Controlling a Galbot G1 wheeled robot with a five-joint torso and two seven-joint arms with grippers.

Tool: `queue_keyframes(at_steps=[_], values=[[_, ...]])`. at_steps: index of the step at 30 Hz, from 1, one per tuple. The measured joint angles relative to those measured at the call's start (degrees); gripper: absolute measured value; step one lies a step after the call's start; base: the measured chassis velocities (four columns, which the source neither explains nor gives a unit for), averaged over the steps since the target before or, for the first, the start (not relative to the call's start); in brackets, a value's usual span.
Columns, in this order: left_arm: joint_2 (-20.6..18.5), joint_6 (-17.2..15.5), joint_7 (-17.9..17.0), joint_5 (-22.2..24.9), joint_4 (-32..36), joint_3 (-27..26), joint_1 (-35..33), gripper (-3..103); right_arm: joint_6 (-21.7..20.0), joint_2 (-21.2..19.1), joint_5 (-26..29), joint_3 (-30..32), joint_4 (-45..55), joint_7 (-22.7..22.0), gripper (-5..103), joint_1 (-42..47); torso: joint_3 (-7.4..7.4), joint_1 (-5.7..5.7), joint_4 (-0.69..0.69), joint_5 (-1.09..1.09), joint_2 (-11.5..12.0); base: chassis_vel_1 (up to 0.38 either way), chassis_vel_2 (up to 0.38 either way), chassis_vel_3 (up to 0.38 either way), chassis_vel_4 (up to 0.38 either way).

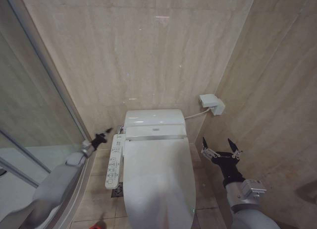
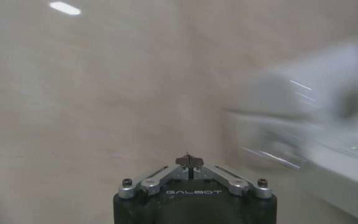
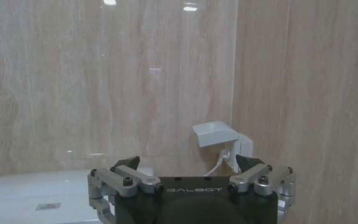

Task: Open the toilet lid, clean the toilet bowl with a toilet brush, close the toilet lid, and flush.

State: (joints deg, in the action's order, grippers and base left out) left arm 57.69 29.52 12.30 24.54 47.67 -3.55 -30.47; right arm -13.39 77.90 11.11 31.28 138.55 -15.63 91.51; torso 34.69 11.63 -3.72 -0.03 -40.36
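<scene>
The toilet lid (image 1: 157, 179) is a glossy white oval lying down flat over the toilet, in the middle of the head view. The toilet bowl is hidden under it. My left gripper (image 1: 103, 136) is shut with nothing in it, held in the air just left of the toilet's side control panel (image 1: 114, 165); in the left wrist view the gripper (image 2: 189, 162) shows its tips together. My right gripper (image 1: 221, 147) stands open to the right of the lid, and in its wrist view the gripper (image 3: 188, 163) faces the wall. The toilet brush is out of view.
The white tank cover (image 1: 153, 118) sits against the tiled back wall. A white wall box (image 1: 212, 104) with a cable hangs at the right. A glass shower screen (image 1: 29, 115) closes the left side. A small red thing (image 1: 98, 225) lies on the floor at the bottom edge.
</scene>
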Motion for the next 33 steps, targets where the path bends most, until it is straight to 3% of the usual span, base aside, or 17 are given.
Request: queue_keyframes(at_steps=[1,3,4,6,7,10,11,13,14,16,19,21,22,28,29,33], values=[[0.0,0.0,0.0,0.0,0.0,0.0,0.0,0,0.0,0.0,0.0,0.0,0.0,0.0,100,0.0,0.0,0.0,0.0,0.0,0.0,0.0,0.0,0.0,0.0],[-2.1,-1.7,-9.3,1.2,8.1,-3.4,-4.5,0,0.0,0.0,0.0,0.0,0.0,0.0,100,0.0,0.0,0.0,0.1,0.0,0.0,0.0,0.0,0.0,0.0],[-2.1,-1.7,-9.3,1.2,8.1,-3.4,-4.5,0,0.0,0.0,0.0,0.0,0.0,0.0,100,0.0,0.0,0.0,0.1,0.0,0.0,0.0,0.0,0.0,0.0],[-4.5,-8.2,-18.1,3.9,20.7,-8.1,-10.9,6,0.0,0.0,0.0,0.0,0.0,0.0,100,0.0,-0.01,-0.01,0.05,0.03,0.0,0.0,0.0,0.0,0.0],[-4.5,-8.2,-18.1,3.9,20.7,-8.1,-10.9,6,0.0,0.0,0.0,0.0,0.0,0.0,100,0.0,-0.01,-0.01,0.05,0.03,0.0,0.0,0.0,0.0,0.0],[-5.9,-17.8,-27.1,6.0,35.1,-13.4,-18.7,6,0.0,0.0,0.0,0.0,0.0,0.0,100,0.0,-0.01,-0.01,0.04,0.03,0.0,0.0,0.0,0.0,0.0],[-5.9,-17.8,-27.1,6.0,35.1,-13.4,-18.7,6,0.0,0.0,0.0,0.0,0.0,0.0,100,0.0,-0.01,-0.01,0.04,0.03,0.0,0.0,0.0,0.0,0.0],[-5.8,-23.2,-31.9,6.5,42.6,-16.4,-23.3,6,0.0,0.0,0.0,0.0,0.0,0.0,100,0.0,-0.01,-0.01,0.04,0.04,0.0,0.0,0.0,0.0,0.0],[-5.7,-25.9,-33.4,6.6,46.4,-18.1,-25.9,32,0.0,0.0,0.0,0.0,0.0,0.0,100,0.0,-0.01,-0.01,0.04,0.04,0.0,0.0,0.0,0.0,0.0],[-5.7,-27.6,-34.3,6.6,48.9,-19.1,-27.7,32,0.0,0.0,0.0,0.0,0.0,0.0,100,0.0,-0.01,-0.01,0.04,0.02,0.0,0.0,0.0,0.0,0.0],[-5.5,-32.2,-36.2,7.2,58.7,-22.7,-35.3,32,0.0,0.0,0.0,0.0,0.0,0.0,100,0.0,-0.01,-0.01,0.04,0.04,0.0,0.0,0.0,0.0,0.0],[-5.4,-33.2,-36.3,7.3,61.4,-24.1,-37.9,32,0.0,0.0,0.0,0.0,0.0,0.0,100,0.0,-0.01,-0.01,0.05,0.02,0.0,0.0,0.0,0.0,0.0],[-5.2,-34.2,-36.4,7.5,64.4,-25.9,-40.8,59,0.0,0.0,0.0,0.0,0.0,0.0,100,0.0,-0.01,-0.01,0.05,0.03,0.0,0.0,0.0,0.0,0.0],[-4.0,-36.3,-36.9,8.4,74.2,-32.5,-50.3,59,0.0,0.0,0.0,0.0,0.0,0.0,100,0.0,-0.01,-0.01,0.06,0.03,0.0,0.0,0.0,0.0,0.0],[-3.4,-36.7,-37.1,8.3,77.3,-34.5,-53.5,86,0.0,0.0,0.0,0.0,0.0,0.0,100,0.0,-0.01,-0.02,0.06,0.04,0.0,0.0,0.0,0.0,0.0],[-1.0,-36.5,-37.0,5.5,84.9,-38.7,-62.6,86,0.0,0.0,0.0,0.0,0.0,0.0,100,0.0,-0.01,-0.02,0.07,0.05,0.0,0.0,0.0,0.0,0.0]])
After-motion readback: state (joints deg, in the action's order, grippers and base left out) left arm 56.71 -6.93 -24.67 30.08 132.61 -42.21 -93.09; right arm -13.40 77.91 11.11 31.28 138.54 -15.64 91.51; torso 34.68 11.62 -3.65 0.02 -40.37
